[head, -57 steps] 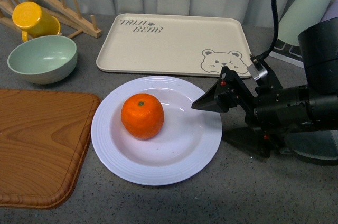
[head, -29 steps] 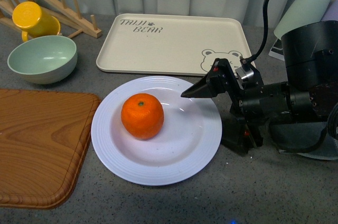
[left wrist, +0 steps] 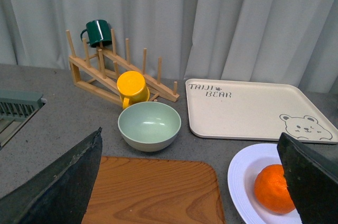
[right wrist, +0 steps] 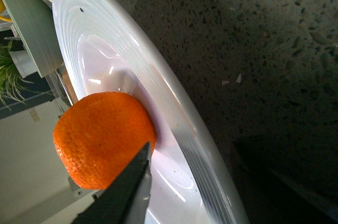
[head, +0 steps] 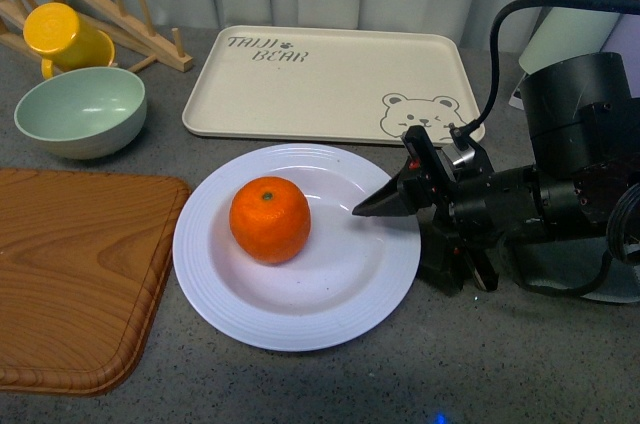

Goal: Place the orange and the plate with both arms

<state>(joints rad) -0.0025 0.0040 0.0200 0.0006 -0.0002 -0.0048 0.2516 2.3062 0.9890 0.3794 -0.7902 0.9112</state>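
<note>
The orange (head: 269,219) rests left of centre in the white plate (head: 300,329) on the grey counter. My right gripper (head: 392,244) is closing at the plate's right rim. Its upper finger (head: 385,199) reaches over the rim toward the orange, and its lower finger (head: 450,266) sits low beside the rim. The right wrist view has one finger (right wrist: 121,197) just in front of the orange (right wrist: 97,137), above the plate's ridged rim (right wrist: 158,92). My left gripper (left wrist: 189,135) hangs open and empty above the wooden board (left wrist: 153,192). Past its finger show the orange (left wrist: 272,189) and the plate (left wrist: 240,176).
A beige bear tray (head: 330,84) lies behind the plate. A pale green bowl (head: 80,109), a yellow cup (head: 65,36) and a wooden rack (head: 110,4) stand at the back left. The wooden board (head: 70,279) fills the left. A green mug (left wrist: 97,32) hangs on the rack.
My right arm has swung left, and its gripper has dipped lower onto the plate's right rim. The orange and plate have not moved.
</note>
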